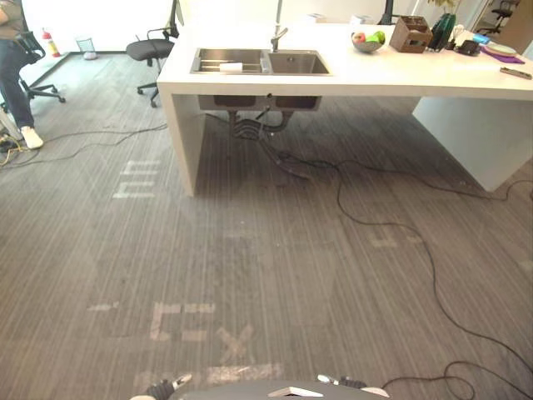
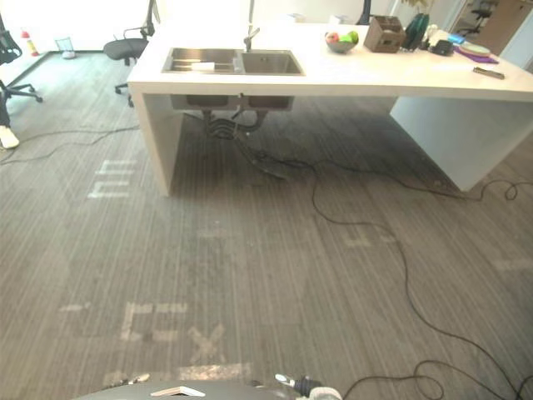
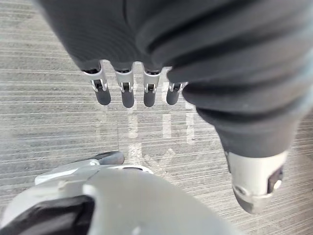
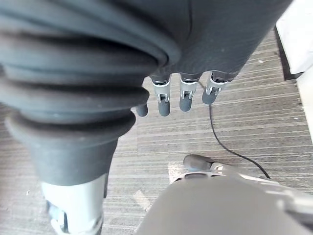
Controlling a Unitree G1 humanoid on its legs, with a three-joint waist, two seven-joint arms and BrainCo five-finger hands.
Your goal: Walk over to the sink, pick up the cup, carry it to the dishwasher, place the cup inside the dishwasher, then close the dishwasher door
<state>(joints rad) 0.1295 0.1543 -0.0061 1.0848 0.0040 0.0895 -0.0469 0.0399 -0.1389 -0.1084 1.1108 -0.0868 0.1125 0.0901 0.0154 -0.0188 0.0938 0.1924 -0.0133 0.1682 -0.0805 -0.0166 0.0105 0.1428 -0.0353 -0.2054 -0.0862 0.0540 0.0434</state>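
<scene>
A steel double sink (image 1: pixel 260 62) is set in a white counter (image 1: pixel 358 77) several steps ahead across the grey carpet. A tap (image 1: pixel 277 37) stands behind it, and a small white object (image 1: pixel 231 66) lies in the left basin. I cannot make out a cup from here. My left hand (image 3: pixel 128 90) hangs over the carpet with straight fingers and holds nothing. My right hand (image 4: pixel 182 95) hangs the same way, open and with nothing in it.
On the counter stand a fruit bowl (image 1: pixel 367 40), a brown box (image 1: pixel 410 35) and small items at the far right. Pipes hang under the sink (image 1: pixel 250 125). Black cables (image 1: pixel 400 242) trail over the carpet. An office chair (image 1: pixel 150 48) and a person's legs (image 1: pixel 15 83) are at the left.
</scene>
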